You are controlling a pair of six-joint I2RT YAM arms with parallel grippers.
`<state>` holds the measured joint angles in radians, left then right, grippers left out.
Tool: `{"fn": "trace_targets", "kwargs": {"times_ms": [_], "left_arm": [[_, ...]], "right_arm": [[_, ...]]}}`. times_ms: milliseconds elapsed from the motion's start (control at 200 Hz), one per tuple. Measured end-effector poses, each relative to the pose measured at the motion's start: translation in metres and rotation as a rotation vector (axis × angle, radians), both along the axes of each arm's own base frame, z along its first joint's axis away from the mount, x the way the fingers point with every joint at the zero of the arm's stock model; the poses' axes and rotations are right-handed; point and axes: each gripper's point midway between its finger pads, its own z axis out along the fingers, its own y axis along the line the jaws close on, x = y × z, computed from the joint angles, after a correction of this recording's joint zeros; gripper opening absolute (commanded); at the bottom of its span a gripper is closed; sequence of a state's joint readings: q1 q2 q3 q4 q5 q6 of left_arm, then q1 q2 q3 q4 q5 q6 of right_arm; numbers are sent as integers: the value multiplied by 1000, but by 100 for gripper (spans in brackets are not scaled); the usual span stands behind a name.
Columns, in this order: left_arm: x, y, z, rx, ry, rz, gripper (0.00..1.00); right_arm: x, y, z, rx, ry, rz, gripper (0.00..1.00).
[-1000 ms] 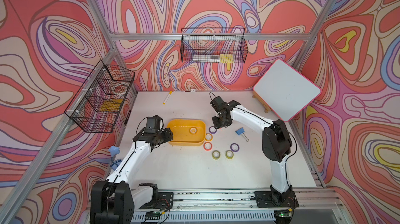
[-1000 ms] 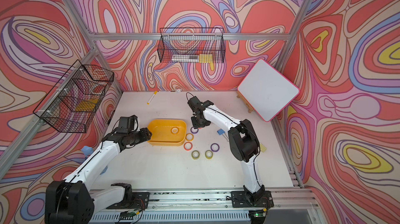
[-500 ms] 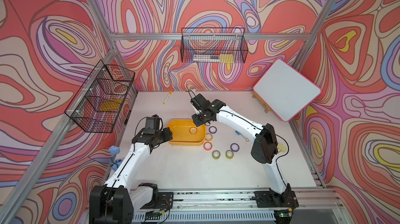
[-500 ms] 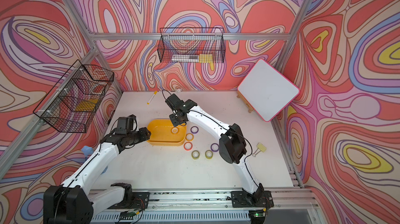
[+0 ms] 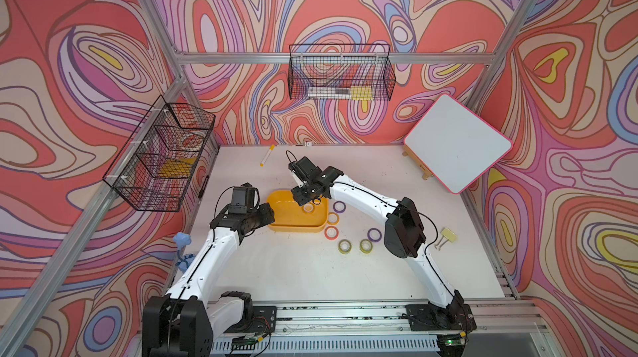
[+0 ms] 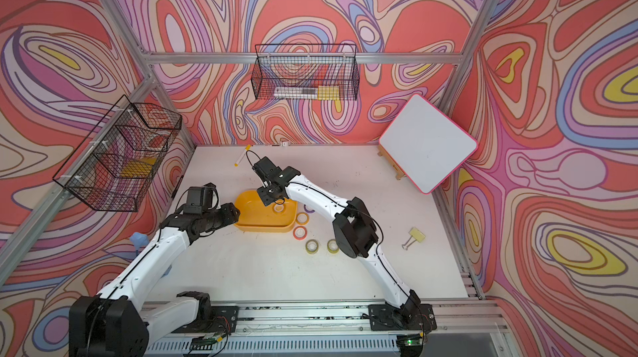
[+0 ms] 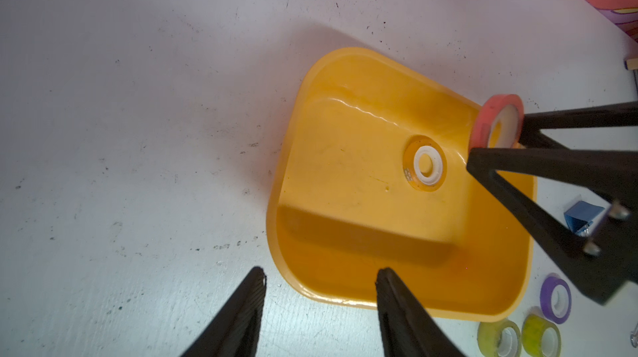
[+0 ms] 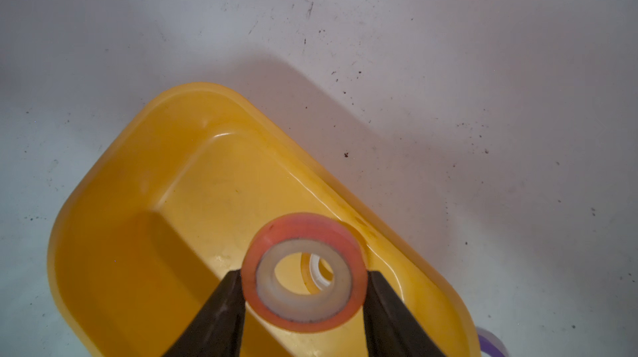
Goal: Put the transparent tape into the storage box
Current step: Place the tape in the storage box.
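A red-orange tape roll (image 8: pixel 303 231), glossy and half see-through with a thick white core, hangs above the storage box (image 5: pixel 286 215), over its middle, toward the back. The right gripper (image 8: pixel 303 277) pinches it: the two black, tapered fingers press on the round outer rim from opposite sides. Through the hole of this roll I can see a yellow-tinted roll (image 7: pixel 425 164). It lies flat on the floor of the box and is hard to tell from the plastic, apart from its white core. The box is a shallow oblong tray of smooth yellow-orange plastic with rounded corners and low walls. It rests on the white, scuffed table (image 5: pixel 310 279).

Near the right end of the box, more rolls lie flat on the table: a purple roll (image 5: pixel 339 205), an orange-yellow roll (image 5: pixel 332 218), a red roll (image 5: pixel 330 232), a second purple roll (image 5: pixel 374 233) and two olive rolls (image 5: pixel 345 246) side by side.

The left gripper (image 7: pixel 321 272) is at the left end of the box, its fingers apart and holding nothing. A yellow binder clip (image 5: pixel 448 235) lies well apart, to the right.
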<state>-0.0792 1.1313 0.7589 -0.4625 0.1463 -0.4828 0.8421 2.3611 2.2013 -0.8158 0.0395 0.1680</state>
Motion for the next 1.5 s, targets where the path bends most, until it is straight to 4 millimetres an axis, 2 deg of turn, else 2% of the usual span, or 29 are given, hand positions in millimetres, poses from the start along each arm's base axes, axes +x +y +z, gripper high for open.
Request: {"fn": "trace_targets", "kwargs": {"times_ms": [265,406,771,947,1357,1437,1497], "left_arm": [[-1,0,-1,0,7,0,57],[-2,0,-1,0,10,0,56],[-2,0,-1,0,10,0,57],[-2,0,-1,0,10,-1,57],[-2,0,-1,0,10,-1,59],[-2,0,-1,0,10,-1,60],[-2,0,-1,-2,10,-2,60]], "right_arm": [[7,16,-27,19,-6,23,54],[10,21,-33,28,-14,29,54],[11,23,-61,1,5,37,57],[11,24,-61,-3,-5,40,60],[11,23,-58,-6,-16,38,61],[6,18,-50,-2,-14,29,61],[1,13,-37,9,-16,20,61]]}}
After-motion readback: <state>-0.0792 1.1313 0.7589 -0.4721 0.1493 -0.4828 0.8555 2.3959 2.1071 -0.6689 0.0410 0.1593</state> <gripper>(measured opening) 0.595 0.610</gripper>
